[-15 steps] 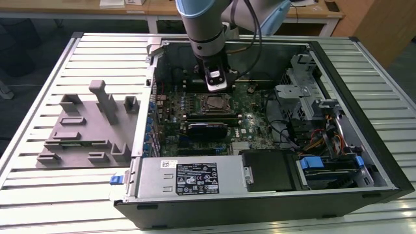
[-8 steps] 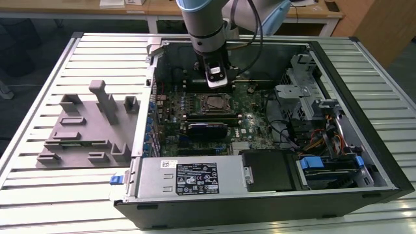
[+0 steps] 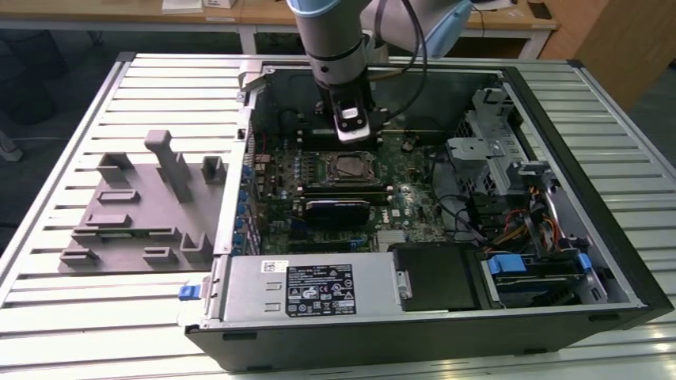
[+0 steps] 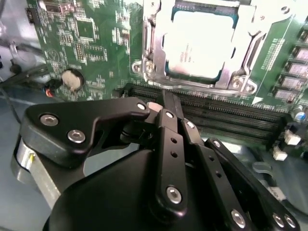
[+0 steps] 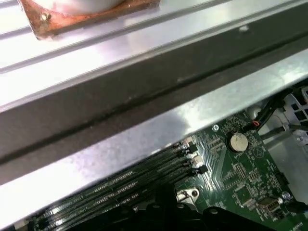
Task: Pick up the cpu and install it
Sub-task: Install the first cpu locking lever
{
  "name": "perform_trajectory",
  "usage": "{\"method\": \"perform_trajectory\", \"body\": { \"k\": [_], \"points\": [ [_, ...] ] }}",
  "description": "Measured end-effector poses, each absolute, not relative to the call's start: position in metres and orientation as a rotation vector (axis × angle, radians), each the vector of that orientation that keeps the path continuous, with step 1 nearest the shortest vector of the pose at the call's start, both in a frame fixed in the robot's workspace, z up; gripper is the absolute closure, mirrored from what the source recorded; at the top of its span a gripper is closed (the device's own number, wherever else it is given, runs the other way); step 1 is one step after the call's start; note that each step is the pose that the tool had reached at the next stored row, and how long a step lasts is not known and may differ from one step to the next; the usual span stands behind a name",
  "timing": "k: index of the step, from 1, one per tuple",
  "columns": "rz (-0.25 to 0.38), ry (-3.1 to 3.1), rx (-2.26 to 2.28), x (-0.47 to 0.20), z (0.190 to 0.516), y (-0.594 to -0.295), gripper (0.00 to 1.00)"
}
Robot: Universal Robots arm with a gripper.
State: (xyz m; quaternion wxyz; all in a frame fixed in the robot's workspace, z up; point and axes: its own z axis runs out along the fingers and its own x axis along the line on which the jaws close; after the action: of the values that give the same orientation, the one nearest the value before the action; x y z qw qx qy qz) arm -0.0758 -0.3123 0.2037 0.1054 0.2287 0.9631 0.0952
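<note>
The cpu, a flat square chip with a silvery top, lies in the motherboard socket with a metal frame around it. In the exterior view my gripper hangs inside the open computer case, just behind the socket. In the second wrist view its black fingers are pressed together with nothing between them, and the gripper tip sits over the memory slots beside the socket, apart from the cpu.
A grey plastic fixture tray lies on the slatted table at the exterior view's left. The case holds a power supply, drive bays and loose cables on the right. A coin battery and the case wall are close by.
</note>
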Motion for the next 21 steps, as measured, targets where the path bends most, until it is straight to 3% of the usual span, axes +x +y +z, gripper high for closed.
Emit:
{"method": "perform_trajectory", "body": {
  "k": [8,21],
  "points": [
    [0.116,2.868,0.664,-0.074,0.203,-0.311,0.89],
    [0.041,2.941,0.682,-0.064,0.203,-0.315,0.89]
  ]
}}
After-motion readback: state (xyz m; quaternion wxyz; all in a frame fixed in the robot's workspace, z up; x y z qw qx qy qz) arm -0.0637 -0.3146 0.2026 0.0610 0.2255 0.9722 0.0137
